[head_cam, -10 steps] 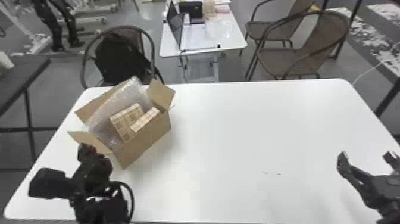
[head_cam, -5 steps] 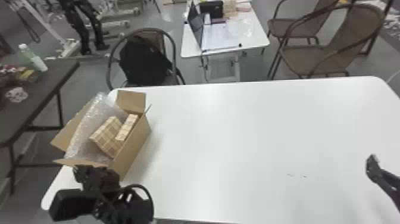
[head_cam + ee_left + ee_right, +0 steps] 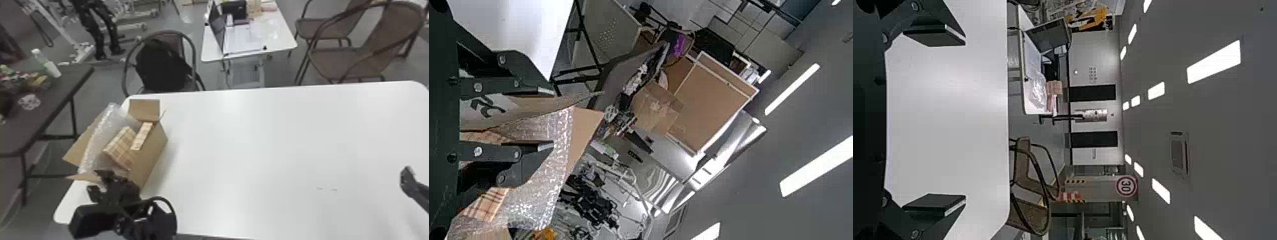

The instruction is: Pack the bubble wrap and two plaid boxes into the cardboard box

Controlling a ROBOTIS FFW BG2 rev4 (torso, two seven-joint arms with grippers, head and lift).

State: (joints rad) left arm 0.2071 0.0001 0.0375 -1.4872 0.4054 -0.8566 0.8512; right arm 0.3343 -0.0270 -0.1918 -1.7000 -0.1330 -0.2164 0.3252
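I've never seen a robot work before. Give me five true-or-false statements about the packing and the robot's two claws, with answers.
1. Both plaid boxes are in the cardboard box. True.
2. The bubble wrap lies outside the cardboard box. False: it is in the box, beside the plaid boxes.
3. The flaps of the cardboard box are folded shut. False: they stand open.
4. The left gripper is closer to the cardboard box than the right gripper is. True.
5. The right gripper is holding a plaid box. False: its fingers are apart with nothing between them.
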